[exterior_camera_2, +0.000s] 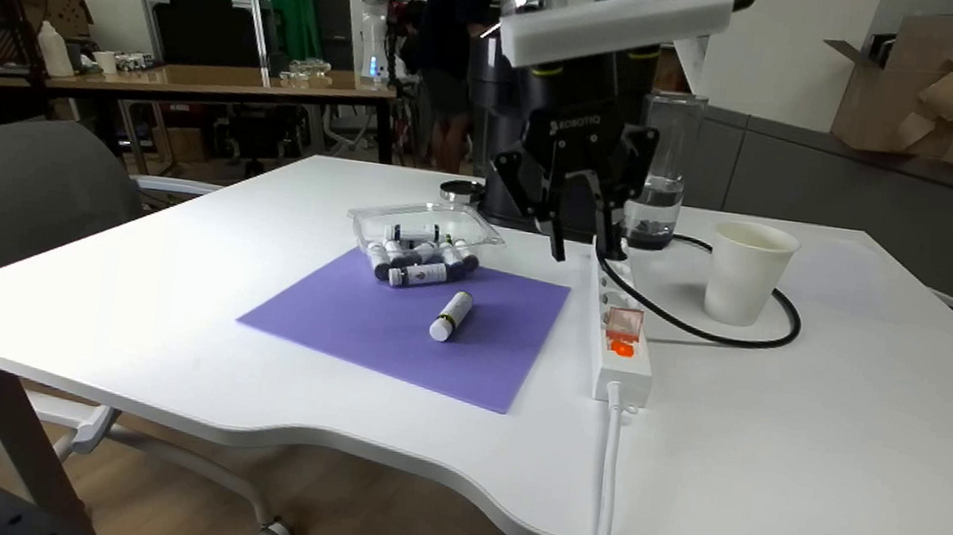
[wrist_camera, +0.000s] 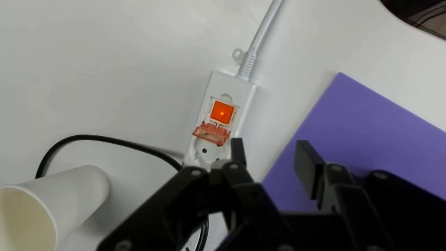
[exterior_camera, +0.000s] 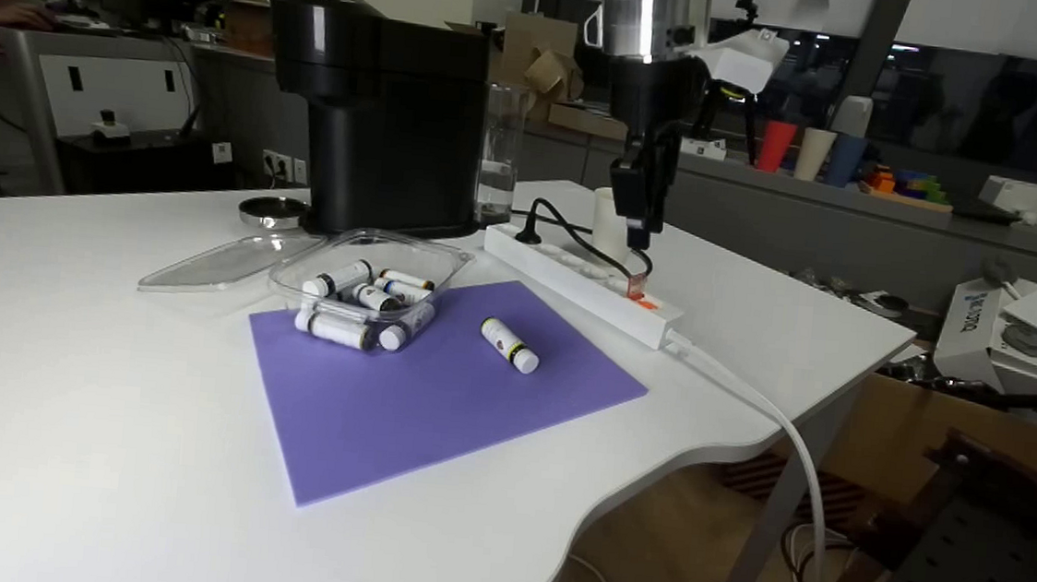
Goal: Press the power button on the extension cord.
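In an exterior view the desk (exterior_camera_2: 775,481) carries one white power strip (exterior_camera_2: 613,301), one white cup (exterior_camera_2: 735,283) at its 2 o'clock, one purple mat (exterior_camera_2: 490,341) at its 9 o'clock and one clear tub (exterior_camera_2: 481,230) at its 10 o'clock. One small bottle (exterior_camera_2: 451,317) lies loose on the mat; at least six more cluster at the tub, overlapping too much for a sure count. The strip's long axis runs 12 to 6 there, its cord end toward 6. In the wrist view that axis runs roughly 1 to 7, with the white cord (wrist_camera: 264,28) leaving toward 1; one orange button (wrist_camera: 222,112), a bright dot at its middle, is set in that end, and one red flap (wrist_camera: 212,133) stands raised at the button's 7 o'clock. The tool (wrist_camera: 272,153) is released, fingers apart, desk and mat showing in the gap, and in both exterior views it hangs higher than the button, apart from it.
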